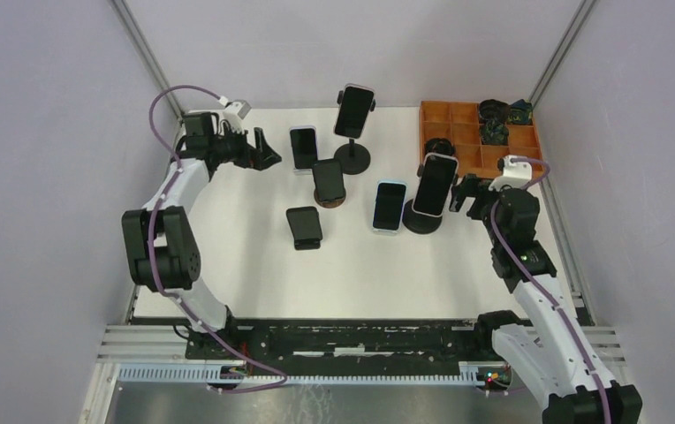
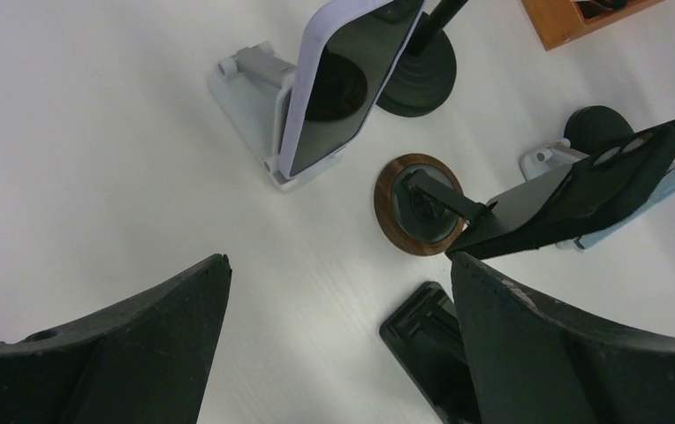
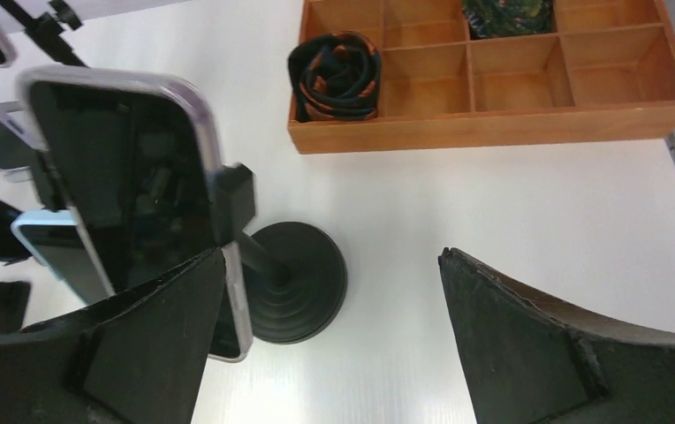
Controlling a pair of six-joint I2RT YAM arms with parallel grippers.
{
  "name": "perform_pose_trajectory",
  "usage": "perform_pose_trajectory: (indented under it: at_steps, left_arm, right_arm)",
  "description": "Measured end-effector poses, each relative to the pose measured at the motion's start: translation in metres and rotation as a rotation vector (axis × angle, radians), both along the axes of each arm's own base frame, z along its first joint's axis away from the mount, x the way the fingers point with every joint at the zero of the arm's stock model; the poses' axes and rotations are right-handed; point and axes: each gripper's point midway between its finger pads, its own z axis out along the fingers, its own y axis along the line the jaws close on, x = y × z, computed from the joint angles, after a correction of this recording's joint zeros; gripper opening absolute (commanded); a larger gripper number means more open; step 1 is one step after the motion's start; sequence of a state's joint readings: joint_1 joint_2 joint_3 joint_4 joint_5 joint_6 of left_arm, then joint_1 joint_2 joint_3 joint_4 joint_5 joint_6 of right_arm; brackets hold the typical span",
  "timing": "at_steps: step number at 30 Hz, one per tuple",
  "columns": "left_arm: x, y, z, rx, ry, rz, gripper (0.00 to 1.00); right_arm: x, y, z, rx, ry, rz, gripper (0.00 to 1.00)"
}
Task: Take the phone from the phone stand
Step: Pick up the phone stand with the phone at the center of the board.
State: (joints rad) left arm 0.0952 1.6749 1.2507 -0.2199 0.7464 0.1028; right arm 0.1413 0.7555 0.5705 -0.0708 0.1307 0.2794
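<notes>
Right claw [image 1: 463, 196] released, fingers spread wide, nothing in it. Phone [image 3: 131, 177] is clamped upright in the black phone stand [image 3: 294, 283], just beside one finger [image 3: 140, 353] of that claw. They overlap in the wrist view, so can't tell if they touch. Wooden tray [image 3: 493, 124] lies ahead of that claw. Left claw [image 1: 266, 152] also released and empty, hovering over the tabletop [image 2: 95, 132]. A second phone [image 2: 343, 84] leans in a white stand [image 2: 246, 88] just ahead of it.

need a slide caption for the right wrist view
Open right gripper next to a phone clamped on a black round-based stand, wooden compartment tray behind
</notes>
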Motion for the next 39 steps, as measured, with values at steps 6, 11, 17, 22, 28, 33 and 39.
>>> perform_pose_trajectory:
  at_steps: [6, 11, 17, 22, 28, 33, 39]
  left_arm:
    - [0.028, -0.025, -0.026, -0.018, 0.057, -0.072, 1.00]
    - [0.036, -0.034, -0.046, -0.036, 0.096, -0.103, 1.00]
    - [0.035, -0.039, -0.045, -0.059, 0.096, -0.131, 1.00]
    - [0.045, -0.042, -0.054, -0.078, 0.090, -0.153, 1.00]
    - [0.064, -0.048, -0.066, -0.088, 0.078, -0.174, 0.94]
    - [0.077, -0.054, -0.076, -0.117, 0.084, -0.196, 0.85]
    - [0.087, -0.060, -0.089, -0.161, 0.103, -0.225, 0.77]
  right_arm:
    - [-0.005, 0.001, 0.024, -0.019, 0.028, 0.000, 0.98]
    - [-0.016, -0.019, 0.016, -0.061, 0.116, -0.099, 0.98]
    - [-0.031, -0.038, 0.011, -0.088, 0.178, -0.195, 0.98]
    - [-0.024, -0.030, 0.087, -0.042, 0.055, -0.162, 0.98]
    - [-0.006, 0.009, 0.157, 0.022, -0.052, 0.017, 0.98]
    - [0.003, 0.054, 0.160, 0.036, -0.014, 0.179, 0.98]
    - [0.004, 0.109, 0.148, 0.059, 0.045, 0.363, 0.98]
